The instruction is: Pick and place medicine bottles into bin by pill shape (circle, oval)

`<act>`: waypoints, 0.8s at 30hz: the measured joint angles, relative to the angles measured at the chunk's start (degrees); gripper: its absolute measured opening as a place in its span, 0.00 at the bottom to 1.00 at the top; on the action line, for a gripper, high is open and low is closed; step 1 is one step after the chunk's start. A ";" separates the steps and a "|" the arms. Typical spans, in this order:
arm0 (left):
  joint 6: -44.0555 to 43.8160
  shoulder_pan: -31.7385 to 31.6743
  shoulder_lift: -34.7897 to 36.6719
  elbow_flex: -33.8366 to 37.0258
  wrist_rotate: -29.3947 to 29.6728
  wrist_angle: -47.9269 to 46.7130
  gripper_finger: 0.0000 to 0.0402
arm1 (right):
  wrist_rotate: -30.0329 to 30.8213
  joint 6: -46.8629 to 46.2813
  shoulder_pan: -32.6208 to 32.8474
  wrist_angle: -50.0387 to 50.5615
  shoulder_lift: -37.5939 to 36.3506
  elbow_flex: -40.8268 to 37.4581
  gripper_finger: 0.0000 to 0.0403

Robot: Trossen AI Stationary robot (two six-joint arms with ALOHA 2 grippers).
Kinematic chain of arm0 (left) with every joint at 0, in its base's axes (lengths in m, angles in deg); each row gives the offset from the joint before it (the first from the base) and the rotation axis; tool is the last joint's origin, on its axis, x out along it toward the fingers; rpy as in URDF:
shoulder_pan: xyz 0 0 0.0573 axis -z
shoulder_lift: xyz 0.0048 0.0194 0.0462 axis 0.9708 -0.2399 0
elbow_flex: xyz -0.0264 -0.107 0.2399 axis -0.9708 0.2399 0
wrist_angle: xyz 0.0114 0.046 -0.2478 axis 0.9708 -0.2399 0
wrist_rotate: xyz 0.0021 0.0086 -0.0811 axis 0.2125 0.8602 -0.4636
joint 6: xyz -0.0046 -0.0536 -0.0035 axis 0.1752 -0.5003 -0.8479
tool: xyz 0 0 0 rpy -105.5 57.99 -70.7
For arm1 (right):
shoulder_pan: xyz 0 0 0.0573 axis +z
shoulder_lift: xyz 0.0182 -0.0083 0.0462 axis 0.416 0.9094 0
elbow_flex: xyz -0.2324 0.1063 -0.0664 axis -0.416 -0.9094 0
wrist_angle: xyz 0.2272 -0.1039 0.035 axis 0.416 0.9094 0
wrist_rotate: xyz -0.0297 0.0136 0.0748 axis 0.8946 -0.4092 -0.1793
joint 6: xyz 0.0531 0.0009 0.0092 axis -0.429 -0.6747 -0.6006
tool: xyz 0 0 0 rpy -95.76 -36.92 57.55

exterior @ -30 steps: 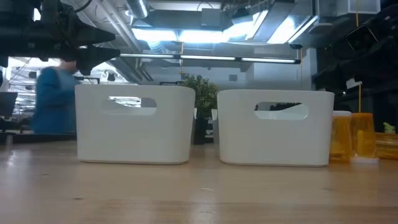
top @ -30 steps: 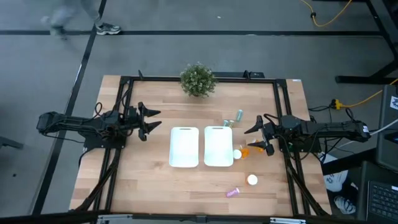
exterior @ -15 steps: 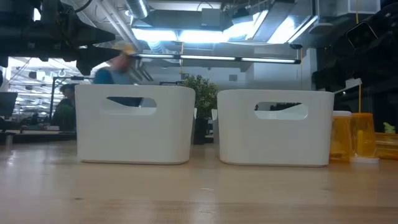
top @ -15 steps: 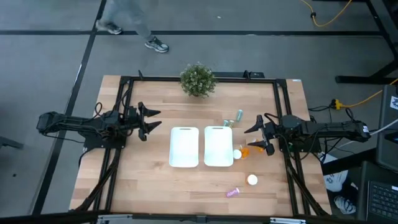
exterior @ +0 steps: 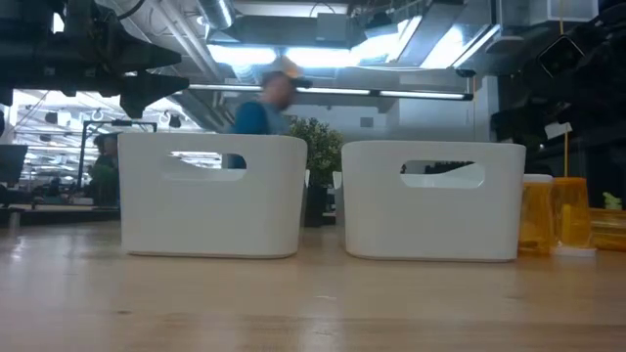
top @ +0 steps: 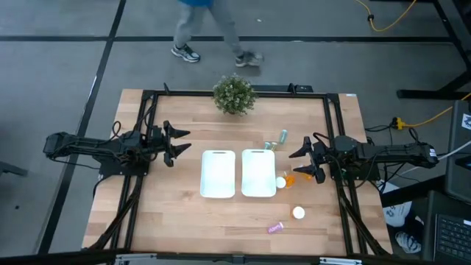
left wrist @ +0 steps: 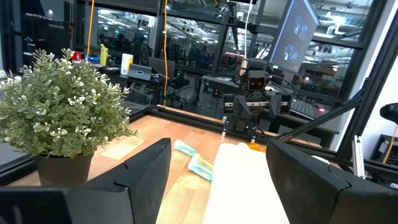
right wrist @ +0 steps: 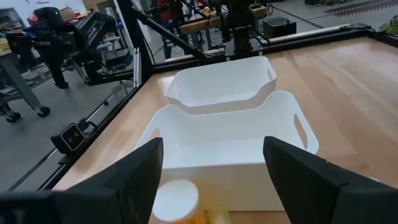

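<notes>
Several medicine bottles lie on the wooden table to the right of two white bins (top: 218, 174) (top: 258, 174). Two pale teal ones (top: 282, 136) (top: 269, 146) lie beyond the right bin. Two orange white-capped ones (top: 285, 179) stand beside its right wall, close below my right gripper (top: 300, 163). Another white-capped bottle (top: 298, 213) and a pink one (top: 275, 228) sit nearer the front edge. My right gripper (right wrist: 213, 146) is open and points at the right bin (right wrist: 230, 143). My left gripper (top: 180, 143) (left wrist: 217, 144) hangs open left of the bins, above the table.
A small potted plant (top: 234, 94) stands at the table's far edge, behind the bins. A black frame (top: 221, 92) runs around the tabletop. Bare wood lies in front of the bins. A person (top: 213, 29) walks on the floor beyond the far edge.
Neither gripper has visibly shifted, and no bottle or bin has moved. The person beyond the far edge has walked from left to right behind the table.
</notes>
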 joint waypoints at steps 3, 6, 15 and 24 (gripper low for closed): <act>0.00 0.00 0.02 0.00 0.00 0.00 0.64 | 0.00 0.03 0.00 0.69 0.02 0.00 0.69; 0.01 -0.02 0.01 0.02 0.00 0.01 0.64 | 0.00 0.03 0.00 1.53 0.02 0.00 0.69; 0.02 -0.02 0.00 0.02 0.00 0.02 0.64 | -0.07 -3.01 0.00 2.34 0.02 0.00 0.69; 0.02 0.00 0.00 0.00 0.00 0.02 0.64 | -0.07 -4.52 0.00 2.34 0.04 0.00 0.69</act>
